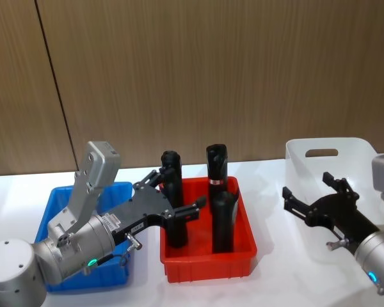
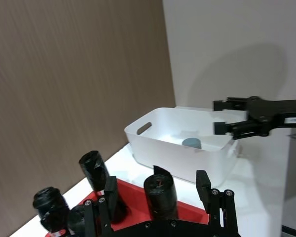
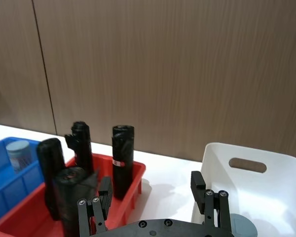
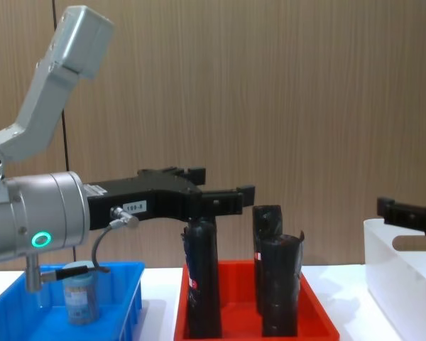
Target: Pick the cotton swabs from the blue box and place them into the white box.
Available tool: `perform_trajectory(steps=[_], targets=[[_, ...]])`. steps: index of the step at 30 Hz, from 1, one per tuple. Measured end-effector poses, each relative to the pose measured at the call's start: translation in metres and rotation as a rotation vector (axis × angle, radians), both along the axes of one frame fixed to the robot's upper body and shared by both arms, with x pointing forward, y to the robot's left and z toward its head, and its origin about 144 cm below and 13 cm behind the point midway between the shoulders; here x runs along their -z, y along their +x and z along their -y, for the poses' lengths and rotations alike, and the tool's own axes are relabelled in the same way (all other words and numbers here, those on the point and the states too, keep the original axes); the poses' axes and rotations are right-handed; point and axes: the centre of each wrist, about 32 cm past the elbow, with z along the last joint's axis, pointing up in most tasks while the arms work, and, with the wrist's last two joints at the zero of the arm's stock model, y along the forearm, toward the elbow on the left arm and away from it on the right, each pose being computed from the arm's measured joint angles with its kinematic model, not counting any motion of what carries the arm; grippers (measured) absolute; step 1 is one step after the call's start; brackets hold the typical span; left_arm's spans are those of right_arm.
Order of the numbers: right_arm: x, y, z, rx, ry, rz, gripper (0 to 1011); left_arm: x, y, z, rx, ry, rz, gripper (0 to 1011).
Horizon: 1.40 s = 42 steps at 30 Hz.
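Between picks, with left hand (image 1: 181, 189) and right hand (image 1: 306, 184) both spread, empty; next, lowering left onto cotton swabs (image 4: 80, 298) in blue box (image 1: 59, 198).

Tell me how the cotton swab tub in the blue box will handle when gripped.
Standing upright in the blue box, the cotton swab tub probably resists tipping; toppled, its round body would likely roll. Its plastic wall looks smooth and stiff, so it may slip from the left gripper, which hangs open over the red tray.

The left arm (image 1: 77, 240) hides much of the blue box (image 1: 109, 278); the chest view's edge crops the white box (image 4: 401, 284).
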Motion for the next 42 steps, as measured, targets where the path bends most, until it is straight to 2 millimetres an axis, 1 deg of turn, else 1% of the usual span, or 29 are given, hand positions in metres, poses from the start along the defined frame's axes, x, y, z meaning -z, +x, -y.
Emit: perform_trajectory(steps=[7,13,42], targets=[[-0.002,-0.018,-0.01,-0.006,0.023,0.048,1001,0.002,-0.009,0.008,-0.076,0.017,0.021,1000],[-0.003,-0.026,-0.014,-0.007,0.033,0.067,1001,0.003,-0.015,0.014,-0.13,0.028,0.039,999],[-0.004,-0.026,-0.014,-0.007,0.034,0.069,1001,0.008,-0.05,0.042,-0.413,0.056,0.147,999]])
